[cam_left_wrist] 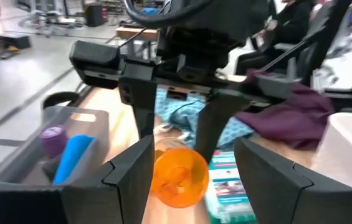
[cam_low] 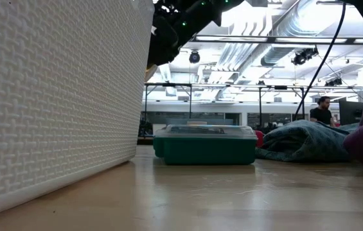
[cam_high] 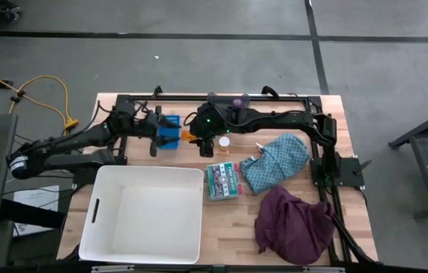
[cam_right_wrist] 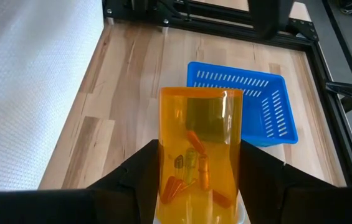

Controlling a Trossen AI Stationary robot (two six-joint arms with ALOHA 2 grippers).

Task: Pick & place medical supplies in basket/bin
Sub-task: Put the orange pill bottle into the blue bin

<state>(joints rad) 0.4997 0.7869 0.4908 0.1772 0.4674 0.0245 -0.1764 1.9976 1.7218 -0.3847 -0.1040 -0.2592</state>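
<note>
Orange bottle: clamped in your right pincer, just short of blue basket.
Handling: light, rigid, slick; squeeze mid-body.
Left pincer: spread wide, empty, facing it.

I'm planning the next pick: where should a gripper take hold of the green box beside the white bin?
Probably from straight above, fingers across its near and far edges. The green box lies flat, with the white bin wall close on one side and the teal cloth on the other.
</note>
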